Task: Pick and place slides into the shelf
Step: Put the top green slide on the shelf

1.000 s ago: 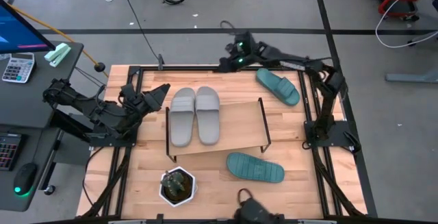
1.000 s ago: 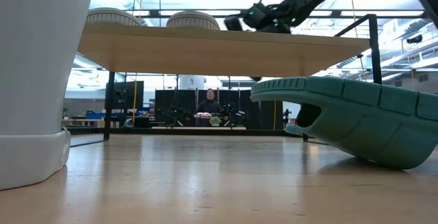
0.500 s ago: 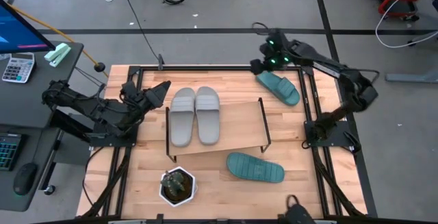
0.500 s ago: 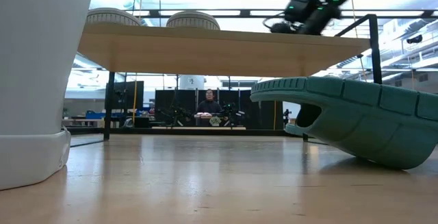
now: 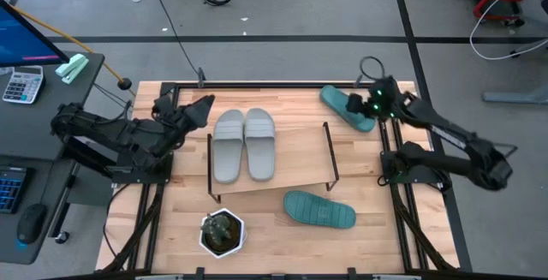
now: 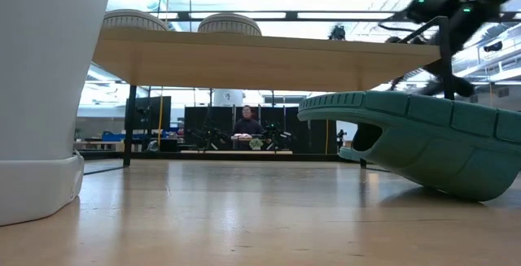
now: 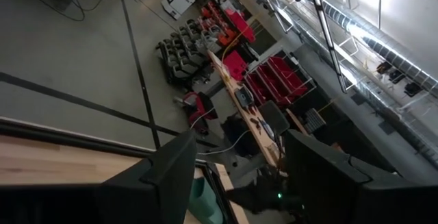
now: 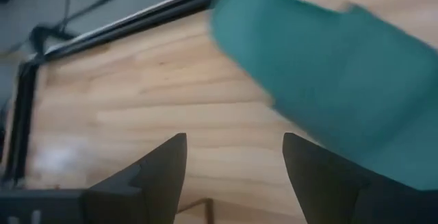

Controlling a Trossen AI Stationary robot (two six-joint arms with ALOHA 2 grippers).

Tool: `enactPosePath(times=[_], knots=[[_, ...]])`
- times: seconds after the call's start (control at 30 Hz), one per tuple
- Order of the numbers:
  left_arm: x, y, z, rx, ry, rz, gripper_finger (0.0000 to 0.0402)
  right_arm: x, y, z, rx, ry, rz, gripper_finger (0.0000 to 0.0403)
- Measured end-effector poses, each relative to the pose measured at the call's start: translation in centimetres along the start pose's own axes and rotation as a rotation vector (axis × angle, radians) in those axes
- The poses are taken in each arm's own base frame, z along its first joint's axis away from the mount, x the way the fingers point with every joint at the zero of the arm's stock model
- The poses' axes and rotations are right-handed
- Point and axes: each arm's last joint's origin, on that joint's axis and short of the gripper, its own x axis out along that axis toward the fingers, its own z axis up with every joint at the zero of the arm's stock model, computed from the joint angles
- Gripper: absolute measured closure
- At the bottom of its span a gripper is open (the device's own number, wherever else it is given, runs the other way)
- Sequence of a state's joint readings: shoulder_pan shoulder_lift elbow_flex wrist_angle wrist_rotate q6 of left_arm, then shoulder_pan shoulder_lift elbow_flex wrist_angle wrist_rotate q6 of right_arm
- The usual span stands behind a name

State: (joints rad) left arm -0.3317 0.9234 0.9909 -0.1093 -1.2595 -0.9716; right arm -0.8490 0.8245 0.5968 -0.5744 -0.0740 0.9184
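Two light grey slides (image 5: 229,145) (image 5: 259,143) lie side by side, soles down, on the left half of the shelf (image 5: 295,164). They also show in the low view as the grey slides (image 6: 134,19) (image 6: 229,24) on the shelf board (image 6: 260,54). One teal slide (image 5: 347,107) lies on the table at the far right. A second teal slide (image 5: 318,210) (image 6: 415,140) lies near the front. My right gripper (image 5: 366,111) (image 8: 233,162) hovers open over the far teal slide (image 8: 328,80), tipped downward. Left of the shelf my left gripper (image 5: 201,109) (image 7: 236,176) stands open and level, holding nothing.
A small plant in a white pot (image 5: 222,233) (image 6: 41,95) stands near the front edge, left of the near teal slide. The shelf's right half is bare board. A desk with a calculator (image 5: 21,83) stands beyond the table's left edge. A person (image 6: 247,128) sits far behind.
My right gripper has swept from above the table's far edge toward the right, coming down and tipping downward over the far teal slide. My left gripper has swung a little toward the far edge. The slides have not moved.
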Motion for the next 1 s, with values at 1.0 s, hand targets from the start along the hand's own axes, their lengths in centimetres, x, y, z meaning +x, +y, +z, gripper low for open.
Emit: enactPosePath(times=[1.0], knots=[[1.5, 0.3, 0.4, 0.04, 0.025, -0.014, 0.0184, 3.7, -3.5, -1.3, 0.347, -0.148, -0.352, 0.0174]])
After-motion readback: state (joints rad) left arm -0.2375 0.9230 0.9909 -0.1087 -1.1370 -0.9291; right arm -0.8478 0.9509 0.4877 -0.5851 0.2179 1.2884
